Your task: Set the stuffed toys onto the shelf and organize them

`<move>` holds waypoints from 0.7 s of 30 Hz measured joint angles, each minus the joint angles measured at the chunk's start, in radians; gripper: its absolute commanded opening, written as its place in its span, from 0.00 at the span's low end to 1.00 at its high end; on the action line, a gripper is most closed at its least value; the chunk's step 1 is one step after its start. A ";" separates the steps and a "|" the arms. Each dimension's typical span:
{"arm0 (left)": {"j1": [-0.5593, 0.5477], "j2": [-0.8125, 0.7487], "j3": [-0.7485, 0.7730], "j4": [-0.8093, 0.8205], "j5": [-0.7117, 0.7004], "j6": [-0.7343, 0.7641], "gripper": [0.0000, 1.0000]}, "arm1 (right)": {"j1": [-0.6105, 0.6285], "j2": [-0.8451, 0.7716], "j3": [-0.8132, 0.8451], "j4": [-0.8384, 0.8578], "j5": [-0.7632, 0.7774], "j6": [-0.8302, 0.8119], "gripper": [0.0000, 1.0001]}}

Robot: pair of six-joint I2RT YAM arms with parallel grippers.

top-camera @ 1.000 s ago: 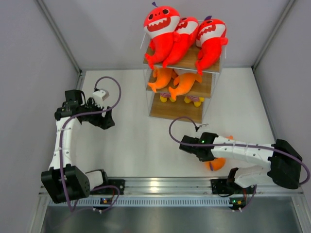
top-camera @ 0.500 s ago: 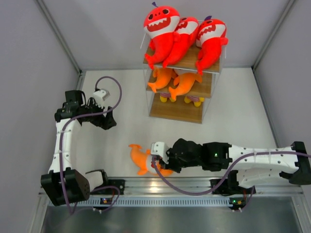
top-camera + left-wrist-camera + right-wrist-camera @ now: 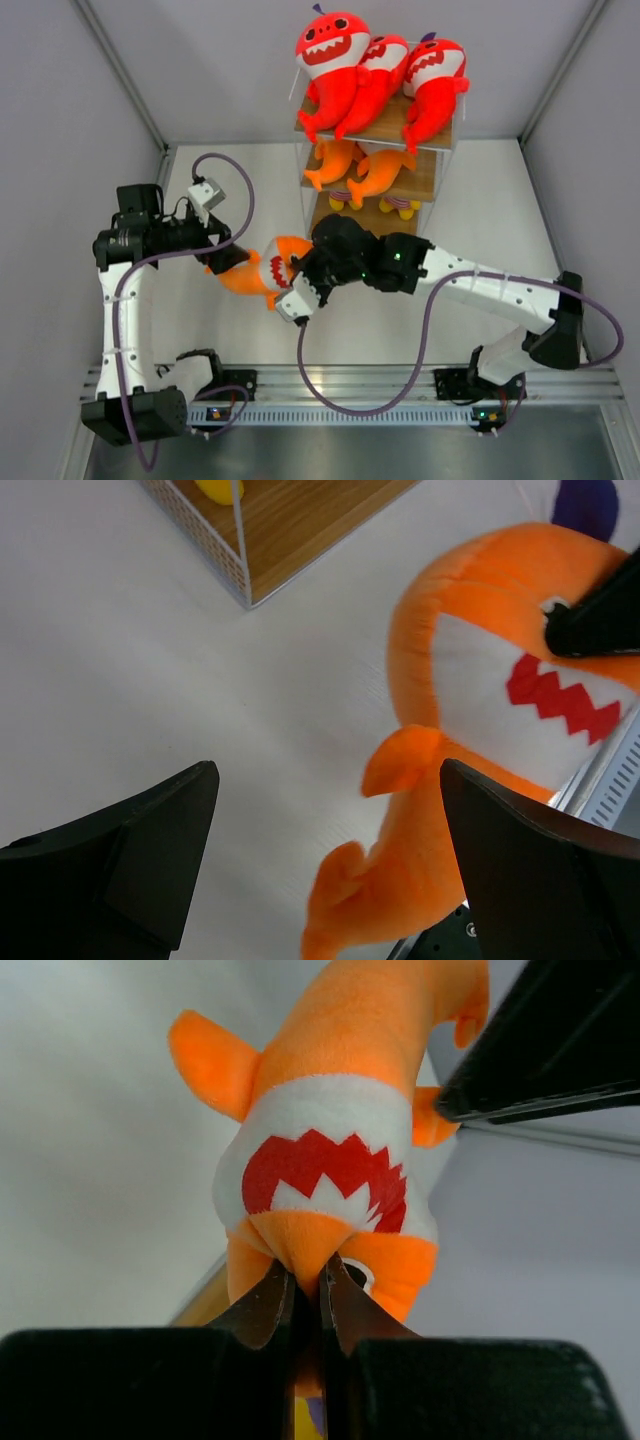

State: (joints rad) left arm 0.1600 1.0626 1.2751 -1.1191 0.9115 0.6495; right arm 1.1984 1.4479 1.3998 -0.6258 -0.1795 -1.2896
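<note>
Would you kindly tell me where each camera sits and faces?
Top external: high behind the robot, looking down on the three-tier wooden shelf, left arm, right arm.
Left wrist: faces the orange toothy plush between the open left gripper.
Right wrist: faces the plush's mouth; the right gripper pinches its snout.
Both wrists share the plush.

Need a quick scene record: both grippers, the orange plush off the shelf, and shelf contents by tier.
right gripper: shut on the orange fish plush, pinching its snout
left gripper: open, fingers either side of the plush's tail end, not closed on it
orange fish plush: held over the table, between the two arms, left of the shelf
top tier: three red sharks
middle tier: two shelved fish
handover: not yet done
</note>
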 measured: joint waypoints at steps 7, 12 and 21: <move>-0.014 -0.024 0.018 -0.055 0.086 0.054 0.98 | -0.032 0.159 0.233 -0.074 0.000 -0.282 0.00; -0.026 -0.024 0.018 -0.072 0.106 0.066 0.98 | -0.032 0.201 0.252 -0.062 0.003 -0.395 0.00; -0.029 -0.012 0.018 -0.076 0.129 0.095 0.98 | -0.032 0.168 0.167 0.084 -0.021 -0.612 0.00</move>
State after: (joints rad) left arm 0.1307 1.0504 1.2930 -1.1950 1.0401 0.7441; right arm 1.1667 1.6157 1.5665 -0.5419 -0.2005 -1.9018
